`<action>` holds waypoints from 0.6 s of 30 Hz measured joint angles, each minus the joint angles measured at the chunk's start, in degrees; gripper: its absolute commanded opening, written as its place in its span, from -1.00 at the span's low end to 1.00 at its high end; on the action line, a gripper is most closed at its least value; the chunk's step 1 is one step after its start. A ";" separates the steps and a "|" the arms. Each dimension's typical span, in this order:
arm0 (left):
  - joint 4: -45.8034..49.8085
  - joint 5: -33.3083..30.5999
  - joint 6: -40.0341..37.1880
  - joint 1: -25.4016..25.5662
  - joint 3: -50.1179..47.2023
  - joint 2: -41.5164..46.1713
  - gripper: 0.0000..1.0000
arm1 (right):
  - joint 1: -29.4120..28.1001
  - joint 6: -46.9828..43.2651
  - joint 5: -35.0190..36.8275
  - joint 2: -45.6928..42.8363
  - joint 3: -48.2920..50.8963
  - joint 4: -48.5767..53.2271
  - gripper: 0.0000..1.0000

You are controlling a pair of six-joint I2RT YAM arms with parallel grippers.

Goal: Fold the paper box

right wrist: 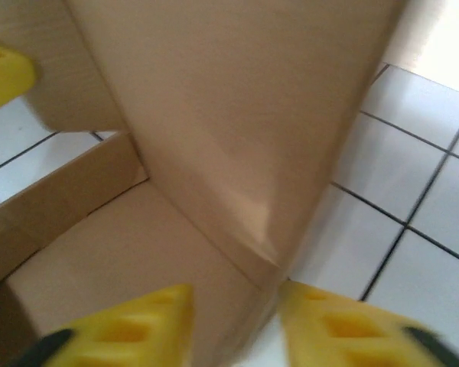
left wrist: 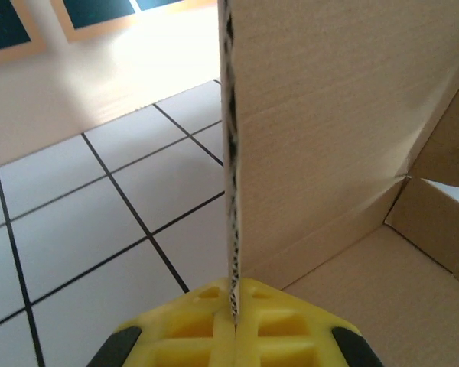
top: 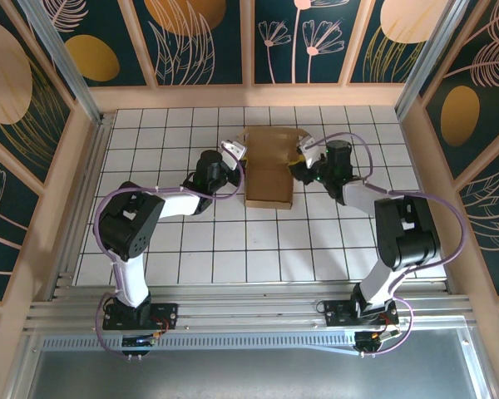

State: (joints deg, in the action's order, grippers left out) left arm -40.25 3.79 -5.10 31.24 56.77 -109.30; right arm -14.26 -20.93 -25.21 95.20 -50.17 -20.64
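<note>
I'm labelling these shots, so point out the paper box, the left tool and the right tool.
paper box (top: 269, 173), top view, middle of its brown surface.
left tool (left wrist: 233, 294), left wrist view, between its fingertips, pinching the box wall.
right tool (right wrist: 237, 302), right wrist view, between its fingertips, astride a box flap.

A white-tiled table (top: 200, 249) stands enclosed by dark teal panels (top: 208, 41) of pale flowers, set in a light wood frame (top: 249, 96).
</note>
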 measured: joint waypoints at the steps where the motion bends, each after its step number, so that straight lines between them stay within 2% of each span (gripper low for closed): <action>1: 0.02 -0.02 -1.11 0.00 -0.02 0.15 -1.00 | -0.28 0.61 0.07 -0.94 0.76 0.07 -0.03; 6: 0.61 0.26 -5.90 0.00 -0.11 0.37 -1.00 | 3.28 1.99 -0.37 -6.16 3.41 -0.61 0.13; 10: 0.63 1.05 -7.96 0.00 -0.11 0.57 -1.00 | 6.99 2.27 -2.19 -9.35 5.73 -4.00 0.11; 14: 0.61 1.81 -8.85 0.00 -0.11 0.61 -1.00 | 6.97 2.19 -3.98 -9.53 6.21 -5.64 -0.11; 18: 0.61 2.19 -9.29 0.00 -0.11 0.61 -1.00 | 6.82 2.69 -5.44 -8.87 6.19 -6.25 -0.55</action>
State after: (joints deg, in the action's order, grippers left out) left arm -39.64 5.98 -14.39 31.24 56.66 -108.68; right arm -7.44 -18.24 -30.65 86.32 -43.99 -26.89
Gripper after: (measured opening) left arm 0.043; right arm 0.317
